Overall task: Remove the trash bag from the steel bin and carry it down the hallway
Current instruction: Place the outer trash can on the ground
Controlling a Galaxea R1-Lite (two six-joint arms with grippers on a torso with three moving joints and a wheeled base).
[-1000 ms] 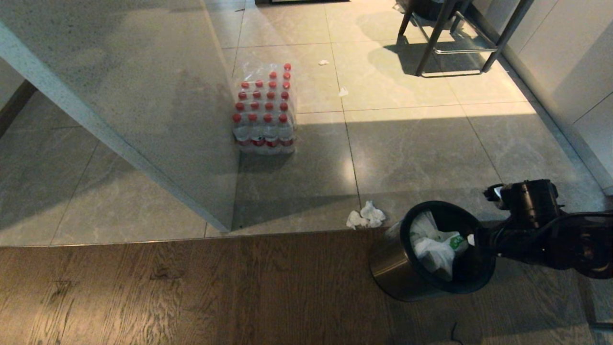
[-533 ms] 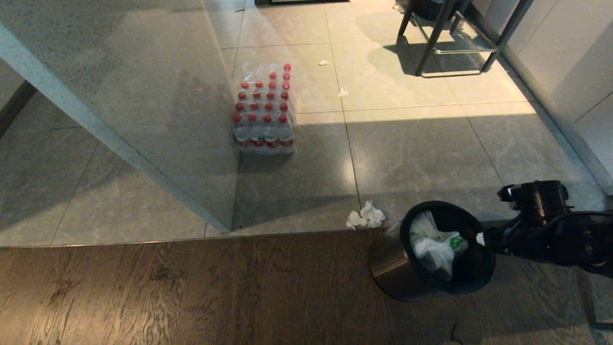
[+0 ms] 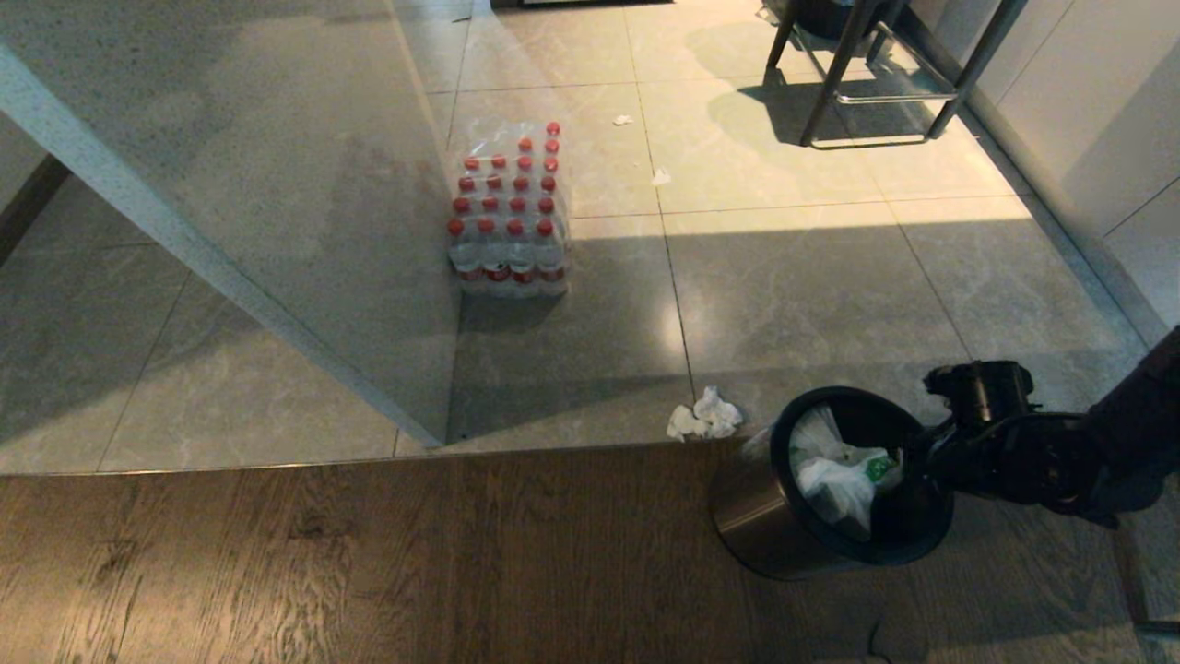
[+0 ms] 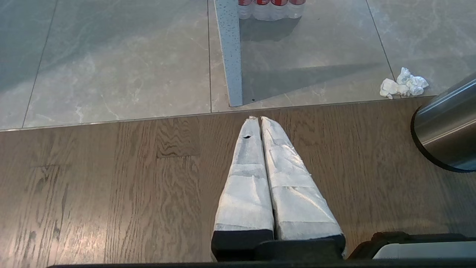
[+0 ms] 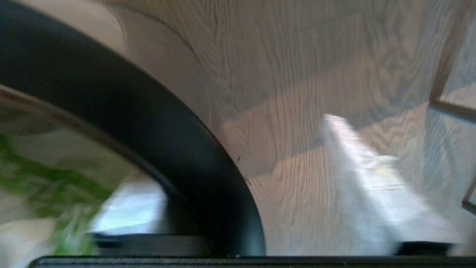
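Nearest the robot, on the brown wood-grain floor [image 3: 369, 563], the left gripper [image 4: 256, 118] hangs over bare boards with its two white-wrapped fingers [image 4: 247, 175] pressed flat together, nothing between them. Just past it, at the right side of the head view, the steel bin [image 3: 765, 521] stands on the wood close to the seam where the tiles begin; its brushed wall leans toward the camera's left and its black top rim [image 3: 931, 535] faces up. The trash bag [image 3: 843, 475] sits inside the bin — white, crumpled, with green print showing near its upper fold — and does not rise above the rim. The right gripper [image 3: 908, 456] reaches in from the right, its tip at the bin's right-hand rim, close beside the bag; contact with the bag cannot be made out. In the right wrist view the jaws straddle the rim: one white finger [image 5: 357, 175] lies outside the bin over the wood, the other side is inside by the bag [image 5: 48, 178] — jaws apart, nothing visibly clamped, though this view is smeared. Just beyond the seam a wad of crumpled tissue [image 3: 705, 417] lies on the grey tile floor [image 3: 811, 295], near the bin but not touching it. Farther out, a shrink-wrapped pack of bottles [image 3: 509, 217] with red caps stands against the speckled grey panel [image 3: 277, 184]. Two small paper scraps [image 3: 660, 177] lie beyond it. Farthest, dark metal chair legs [image 3: 834, 83] stand in a sunlit patch.
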